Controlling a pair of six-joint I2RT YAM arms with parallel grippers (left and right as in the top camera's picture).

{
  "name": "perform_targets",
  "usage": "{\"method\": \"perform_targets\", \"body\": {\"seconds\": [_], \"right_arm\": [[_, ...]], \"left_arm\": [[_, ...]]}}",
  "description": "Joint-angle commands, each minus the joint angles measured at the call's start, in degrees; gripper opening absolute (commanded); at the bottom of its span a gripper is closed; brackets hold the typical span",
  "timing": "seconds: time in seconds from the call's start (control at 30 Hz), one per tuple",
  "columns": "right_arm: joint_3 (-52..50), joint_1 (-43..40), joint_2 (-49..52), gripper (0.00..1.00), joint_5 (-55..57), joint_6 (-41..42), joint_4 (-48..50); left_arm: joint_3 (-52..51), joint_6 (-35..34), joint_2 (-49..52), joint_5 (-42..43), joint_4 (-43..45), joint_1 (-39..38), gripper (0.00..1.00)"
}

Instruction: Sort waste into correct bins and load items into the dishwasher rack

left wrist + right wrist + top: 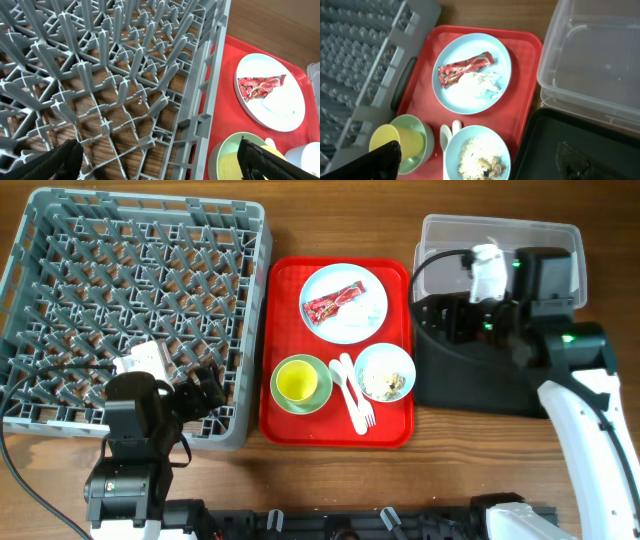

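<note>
On the red tray, a pale blue plate (372,292) holds the red wrapper (335,303) and white tissue (352,323). A yellow cup (296,382) sits in the green bowl (322,388). The white spoon (338,375) and fork (360,408) lie beside the small blue bowl (385,348) of crumbs (387,383). The grey rack (130,280) stands at the left and holds no dishes. My left gripper (205,390) is open and empty above the rack's front right corner (160,165). My right gripper (450,320) is open and empty over the black tray (470,385), in front of the clear tub (450,230).
The red tray (290,420) lies between the rack and the bins. The black tray and clear tub touch at the right. The left arm's cable trails over the rack's front left. Bare wooden table shows in front of the trays.
</note>
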Motion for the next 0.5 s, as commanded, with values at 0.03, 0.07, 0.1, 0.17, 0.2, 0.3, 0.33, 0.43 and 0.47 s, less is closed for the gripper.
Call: {"method": "perform_targets", "body": {"seconds": [0.03, 0.07, 0.1, 0.17, 0.2, 0.3, 0.33, 0.43, 0.47], "right_arm": [[8.26, 12.07, 3.39, 0.99, 13.49, -0.50, -0.37], [9.68, 14.56, 5.99, 0.99, 16.39, 0.35, 0.39], [10.34, 16.50, 9.35, 1.00, 17.75, 1.49, 1.88], [10.34, 18.01, 14.43, 0.99, 17.73, 2.51, 5.05], [10.34, 18.69, 17.92, 1.00, 17.75, 3.43, 7.15], [10.32, 19.85, 26.49, 0.95, 17.86, 6.25, 12.11], [10.32, 20.17, 29.35, 0.94, 17.97, 8.31, 13.44], [10.32, 20.68, 36.37, 0.87, 18.36, 14.40, 15.43], [10.32, 20.79, 38.93, 0.85, 18.36, 16.41, 15.87]], "left_arm": [[1.14, 0.33, -0.07, -0.59, 0.11, 0.24, 1.00], [1.14, 0.33, -0.07, -0.59, 0.11, 0.24, 1.00], [1.14, 0.35, -0.07, -0.59, 0.09, 0.24, 1.00], [1.14, 0.33, -0.07, -0.59, 0.07, 0.24, 1.00], [1.14, 0.33, -0.07, -0.59, 0.07, 0.24, 1.00], [1.14, 0.33, -0.07, -0.59, 0.04, 0.24, 1.00], [1.14, 0.33, -0.07, -0.59, 0.04, 0.24, 1.00], [1.14, 0.33, -0.07, -0.57, 0.02, 0.24, 1.00], [1.14, 0.33, -0.07, -0.59, 0.00, 0.24, 1.00]]}}
